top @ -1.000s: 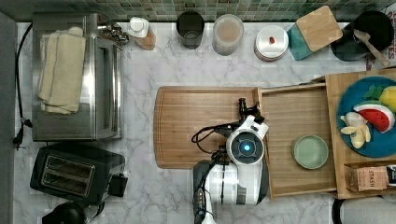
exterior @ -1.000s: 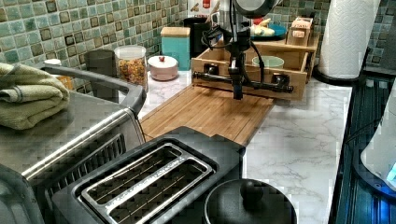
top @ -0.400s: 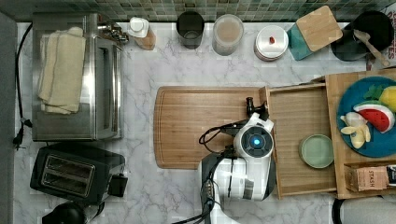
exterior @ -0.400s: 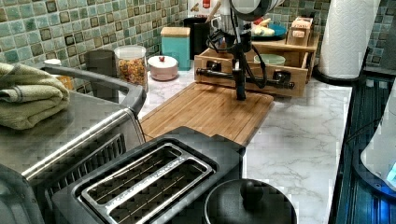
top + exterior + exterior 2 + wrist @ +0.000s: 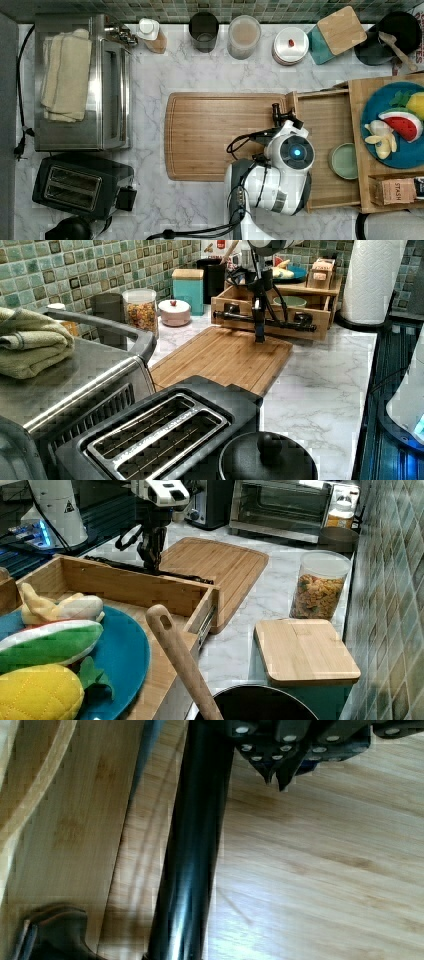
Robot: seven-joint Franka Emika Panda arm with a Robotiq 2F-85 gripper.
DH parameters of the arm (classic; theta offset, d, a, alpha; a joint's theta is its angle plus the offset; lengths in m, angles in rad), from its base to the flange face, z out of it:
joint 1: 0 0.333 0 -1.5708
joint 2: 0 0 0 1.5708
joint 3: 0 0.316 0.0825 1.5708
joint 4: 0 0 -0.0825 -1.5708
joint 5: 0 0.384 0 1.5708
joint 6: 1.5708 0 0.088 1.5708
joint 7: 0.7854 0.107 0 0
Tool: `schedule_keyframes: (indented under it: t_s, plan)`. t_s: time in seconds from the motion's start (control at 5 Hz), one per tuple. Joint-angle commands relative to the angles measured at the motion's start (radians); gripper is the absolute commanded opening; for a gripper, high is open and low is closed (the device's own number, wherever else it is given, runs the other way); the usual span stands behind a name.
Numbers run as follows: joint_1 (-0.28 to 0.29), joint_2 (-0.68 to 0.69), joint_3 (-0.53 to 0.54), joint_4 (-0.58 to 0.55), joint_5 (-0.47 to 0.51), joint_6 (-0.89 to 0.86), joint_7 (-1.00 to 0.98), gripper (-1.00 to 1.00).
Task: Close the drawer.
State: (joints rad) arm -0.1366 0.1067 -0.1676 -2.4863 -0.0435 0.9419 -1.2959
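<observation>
The drawer (image 5: 325, 120) is a shallow bamboo tray, part-way out of the wooden cabinet (image 5: 361, 150) at the top view's right. A pale green bowl (image 5: 344, 161) lies in it. Its long black bar handle (image 5: 280, 322) runs across the front. My gripper (image 5: 259, 337) points straight down on the cutting-board side of that bar, near its middle. In the wrist view the gripper (image 5: 276, 776) is shut with nothing between its tips, right beside the handle (image 5: 190, 845). The right view shows the gripper (image 5: 151, 565) against the handle (image 5: 182, 576). My arm's wrist (image 5: 295, 152) covers the drawer's front rim.
A large cutting board (image 5: 220, 135) lies flat in front of the drawer. A blue plate of toy food (image 5: 395, 125) sits on the cabinet top. Jars and canisters (image 5: 244, 36) line the tiled wall. A toaster oven (image 5: 80, 82) and a toaster (image 5: 80, 187) stand at the top view's left.
The drawer has slid toward the top view's right, further into the cabinet, carrying the green bowl. My gripper has moved the same way, staying at the handle.
</observation>
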Motion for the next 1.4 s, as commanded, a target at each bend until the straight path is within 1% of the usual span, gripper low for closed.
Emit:
schedule_keyframes:
  t_s: [0.2,0.4,0.6,0.8,1.0,1.2,1.4]
  plan:
    - [-0.107,-0.023,-0.128,0.246,-0.028,-0.027,-0.006,-1.0]
    - [-0.123,0.02,-0.165,0.323,-0.031,-0.055,-0.027,-1.0]
    - [-0.142,0.08,-0.19,0.357,0.05,0.045,-0.099,-1.0]
    - [-0.182,0.12,-0.201,0.415,0.099,0.092,-0.182,-1.0]
    - [-0.206,0.17,-0.219,0.534,0.046,0.047,-0.228,-1.0]
    - [-0.178,0.179,-0.268,0.584,-0.013,0.019,-0.208,-1.0]
    - [-0.145,0.156,-0.298,0.599,-0.067,-0.041,-0.159,-1.0]
